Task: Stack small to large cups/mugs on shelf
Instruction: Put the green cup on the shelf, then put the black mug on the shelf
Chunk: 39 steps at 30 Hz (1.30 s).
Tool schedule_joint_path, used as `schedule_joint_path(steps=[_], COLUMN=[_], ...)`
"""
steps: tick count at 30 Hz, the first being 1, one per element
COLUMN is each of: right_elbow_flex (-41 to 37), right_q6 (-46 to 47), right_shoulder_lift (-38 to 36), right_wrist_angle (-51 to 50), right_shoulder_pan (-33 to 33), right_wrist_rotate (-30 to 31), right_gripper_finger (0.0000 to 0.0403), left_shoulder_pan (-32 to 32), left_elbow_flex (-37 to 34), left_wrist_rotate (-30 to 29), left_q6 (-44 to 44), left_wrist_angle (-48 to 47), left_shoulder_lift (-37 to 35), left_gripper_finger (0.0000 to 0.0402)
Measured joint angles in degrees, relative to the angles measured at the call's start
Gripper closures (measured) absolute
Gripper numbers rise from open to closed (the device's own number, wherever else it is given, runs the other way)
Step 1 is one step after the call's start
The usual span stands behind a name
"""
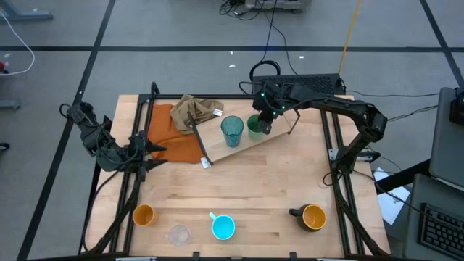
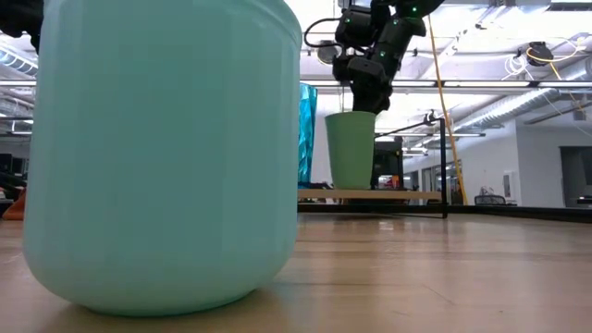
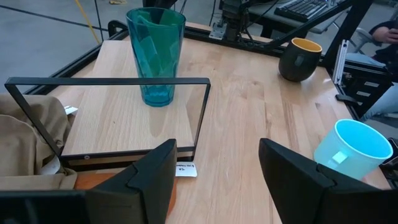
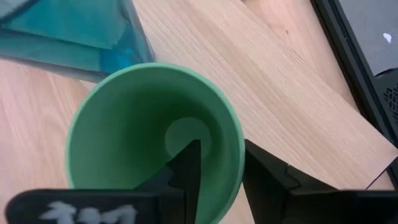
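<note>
Green cup (image 1: 256,126) on wooden shelf (image 1: 275,134), right claw (image 1: 265,123)

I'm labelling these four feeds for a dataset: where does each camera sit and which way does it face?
High: overhead, straight down; both arms, wooden shelf board.
Low: table height, level across; pale-blue handled mug fills the foreground, right arm above.
Left wrist: past open left fingers toward tall teal translucent tumbler.
Right wrist: down into green plastic cup, its rim between the right fingers.
All four show the tumbler.
</note>
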Motion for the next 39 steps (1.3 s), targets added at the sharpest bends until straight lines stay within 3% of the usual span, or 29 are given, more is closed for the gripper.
schedule_joint_path(steps=[14,23,27,34,39], right_elbow_flex=[5.51,12.80,13.24,12.59,9.24], right_q6=[-1.36,-1.53,-2.18,-0.44,2.92], right_shoulder_lift=[0.00,-1.17,-6.86,-23.64,-34.31], right_wrist_angle=[-1.04,-7.54,-7.74,-5.15,-5.47], right_shoulder_pan=[0.00,0.60,2.62,9.78,20.50], right_wrist_rotate=[0.29,0.48,0.47,0.79,10.61], right_gripper_finger=[0.0290,0.0290,0.0290,0.0291,0.0291], left_shoulder_pan=[0.00,0.00,0.01,0.01,-0.01], left_elbow_flex=[0.00,0.00,-0.02,-0.02,-0.02], left_wrist_rotate=[-0.01,0.05,-0.07,-1.03,-0.60], left_q6=[0.01,-0.26,0.39,3.08,5.09], left_wrist_angle=[0.00,0.02,0.87,5.29,7.80], left_shoulder_lift=[0.00,-0.02,-0.02,-0.02,-0.02], left_gripper_finger=[0.0172,0.0172,0.0172,0.0172,0.0172])
